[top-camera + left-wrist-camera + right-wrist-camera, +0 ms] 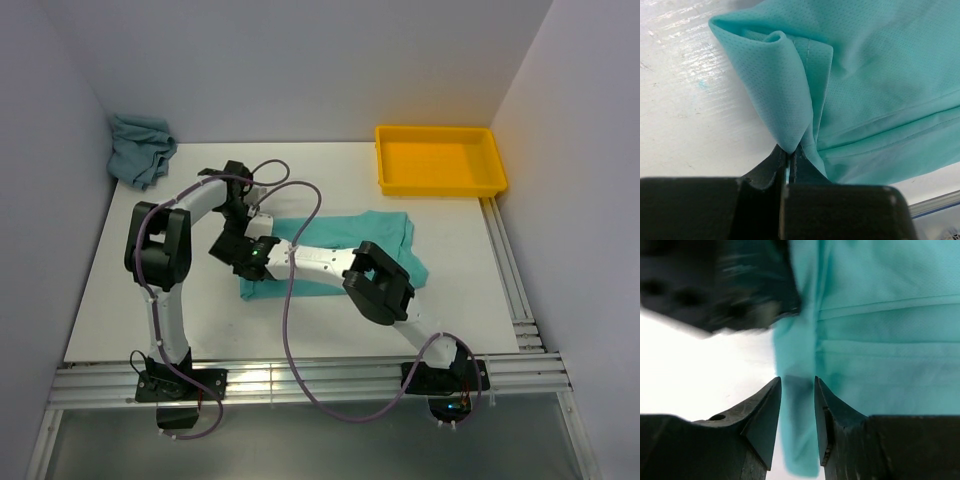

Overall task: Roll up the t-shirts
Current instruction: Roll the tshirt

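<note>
Pinching a mint t-shirt (880, 75) fold, left gripper (789, 151) jaws clamp tight; right gripper (797, 380) jaws stand narrowly apart.

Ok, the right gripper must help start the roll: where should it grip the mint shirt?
Probably the end edge of the shirt, beside the fold the left gripper pinches, coming from above: that edge strip lies between the right gripper's open fingers.

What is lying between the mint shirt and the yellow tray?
Nothing lies there. In the top view, only a strip of bare table separates the mint shirt from the yellow tray.
</note>
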{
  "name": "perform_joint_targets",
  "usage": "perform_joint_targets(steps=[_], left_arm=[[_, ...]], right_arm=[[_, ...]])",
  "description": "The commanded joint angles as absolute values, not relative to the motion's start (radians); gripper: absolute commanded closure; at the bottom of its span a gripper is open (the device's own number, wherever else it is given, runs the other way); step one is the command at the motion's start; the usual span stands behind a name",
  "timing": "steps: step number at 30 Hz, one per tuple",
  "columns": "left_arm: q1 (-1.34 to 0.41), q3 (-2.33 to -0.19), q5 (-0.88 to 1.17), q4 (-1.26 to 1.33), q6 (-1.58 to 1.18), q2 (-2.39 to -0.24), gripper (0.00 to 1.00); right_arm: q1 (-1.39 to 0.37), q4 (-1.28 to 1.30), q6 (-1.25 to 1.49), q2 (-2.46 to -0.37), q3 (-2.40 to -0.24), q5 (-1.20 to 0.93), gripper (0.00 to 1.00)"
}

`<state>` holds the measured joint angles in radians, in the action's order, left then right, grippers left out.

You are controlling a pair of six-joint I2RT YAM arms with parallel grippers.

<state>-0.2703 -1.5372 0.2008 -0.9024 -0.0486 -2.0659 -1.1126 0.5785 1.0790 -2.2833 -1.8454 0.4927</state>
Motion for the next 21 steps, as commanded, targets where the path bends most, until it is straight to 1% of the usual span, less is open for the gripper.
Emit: perform_joint_targets(steps=[1, 11, 21], left_arm=[[-0.284, -1.572, 0.163, -0.934, -0.06, -2.072, 1.0], [-0.308, -1.589, 0.144, -0.957, -0.072, -2.072, 1.0], [-0.325, -1.615, 0.13, -0.977, -0.081, -2.085, 1.0]], right_arm=[[-1.153, 0.647, 1.072, -2.275, -1.922, 0.61, 0.59], [-1.17, 0.759, 1.043, -2.382, -2.092, 0.666, 0.59], [-1.172, 0.833, 1.015, -2.473, -2.184, 0.701, 0.55]])
